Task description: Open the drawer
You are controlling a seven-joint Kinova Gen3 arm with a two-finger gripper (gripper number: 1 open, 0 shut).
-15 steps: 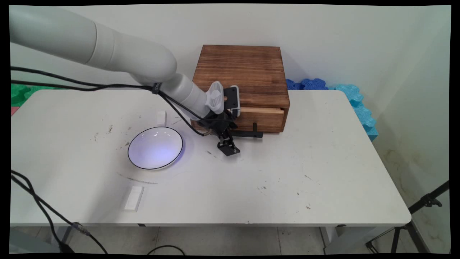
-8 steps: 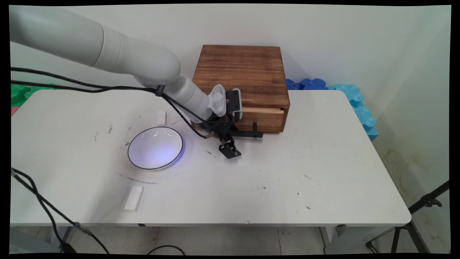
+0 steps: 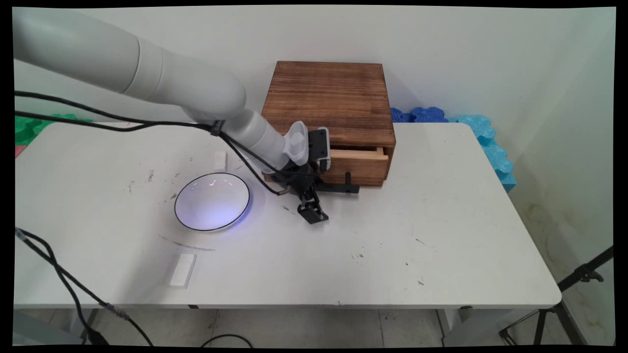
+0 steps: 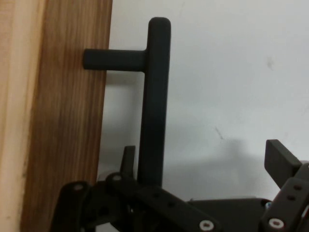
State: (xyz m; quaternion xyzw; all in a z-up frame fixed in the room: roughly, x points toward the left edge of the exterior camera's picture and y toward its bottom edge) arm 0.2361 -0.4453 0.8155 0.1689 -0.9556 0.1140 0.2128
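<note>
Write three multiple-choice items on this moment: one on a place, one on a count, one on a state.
1. Where is the bowl?
A. On the box
B. On the table, picture-left of the gripper
C. In the drawer

2. How many small white blocks lie on the table?
A. One
B. Four
C. Two

3. What state is the drawer in?
A. Pulled out a little
B. Shut flush
C. Taken right out

Answers:
1 B: the bowl stands on the tabletop beside the gripper.
2 C: one block lies near the front edge, and the other lies behind the bowl.
3 A: the drawer's pale top edge juts out from the front of the box.
</note>
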